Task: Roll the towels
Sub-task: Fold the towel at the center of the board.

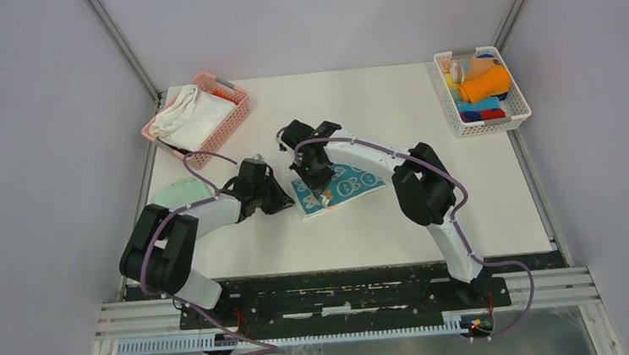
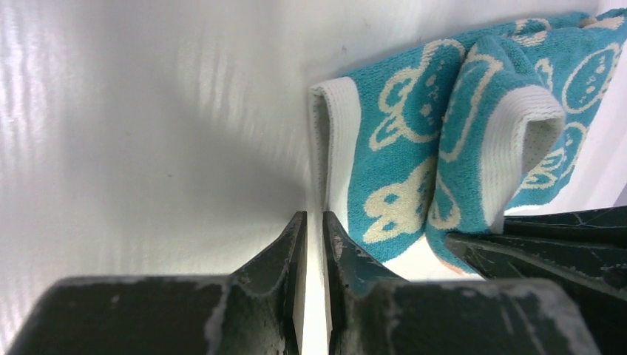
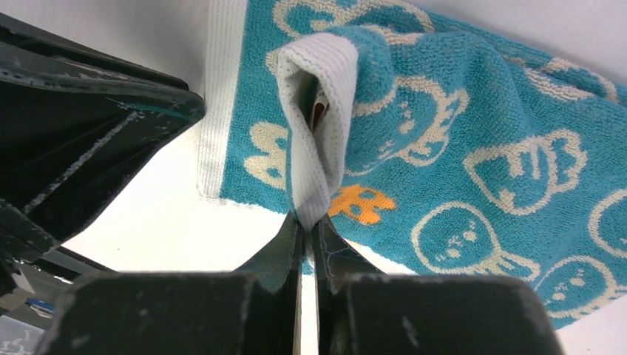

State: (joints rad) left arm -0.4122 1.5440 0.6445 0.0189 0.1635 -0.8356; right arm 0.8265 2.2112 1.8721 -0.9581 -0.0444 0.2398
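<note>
A teal terry towel with white cartoon print [image 1: 347, 183] is laid at the middle of the white tabletop [image 1: 426, 126], with one hemmed edge raised into a fold. The white hem of that fold is pinched by the right gripper [image 3: 307, 222], its jaws clenched on it. The left gripper [image 2: 314, 216] is set at the towel's left edge, its jaws drawn nearly together on the hem. A mint green towel [image 1: 178, 192] is seen further left.
</note>
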